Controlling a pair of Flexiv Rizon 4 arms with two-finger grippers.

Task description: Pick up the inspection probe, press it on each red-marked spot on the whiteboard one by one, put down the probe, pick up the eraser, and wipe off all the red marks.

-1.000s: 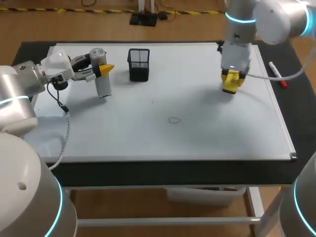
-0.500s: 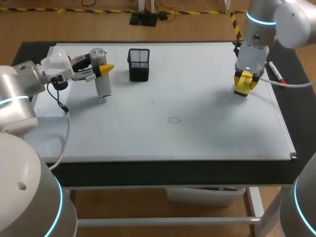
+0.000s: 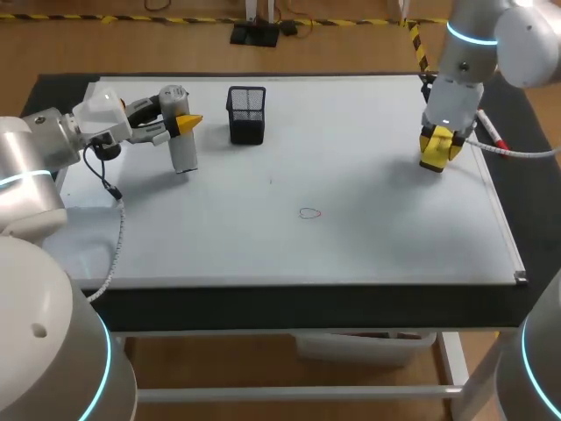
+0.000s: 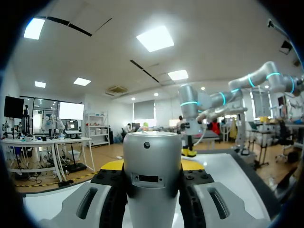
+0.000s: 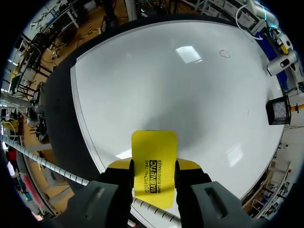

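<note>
From above, the whiteboard (image 3: pixel 351 246) covers most of the table. The left gripper (image 3: pixel 180 124) is over the board's far left part, its fingers pinching a grey probe (image 3: pixel 182 151) near its top. The probe stands upright; whether its lower end touches the board I cannot tell. Just beside it, toward the middle, stands a black mesh pen holder (image 3: pixel 246 114). A small red mark (image 3: pixel 309 213) lies near the middle of the board, well apart from both grippers. The right gripper (image 3: pixel 436 146) points down over the board's far right part and holds a yellow eraser (image 3: pixel 432 163) between its yellow tips. Whether the eraser touches the board cannot be told. A red-capped marker (image 3: pixel 491 132) lies just beyond it, by the board's right edge.

In the left wrist view, the probe (image 4: pixel 152 156) fills the gap between the two fingers (image 4: pixel 110 199), which press on it from both sides. Its rounded grey top rises ahead of them.

In the right wrist view, the eraser (image 5: pixel 153 159) is clamped flat between the two fingers (image 5: pixel 118 183) and sticks out ahead of them, over the board near its edge. The red mark (image 5: pixel 224 53) shows far ahead across the board. The pen holder (image 5: pixel 278 110) is off to one side of it.
</note>
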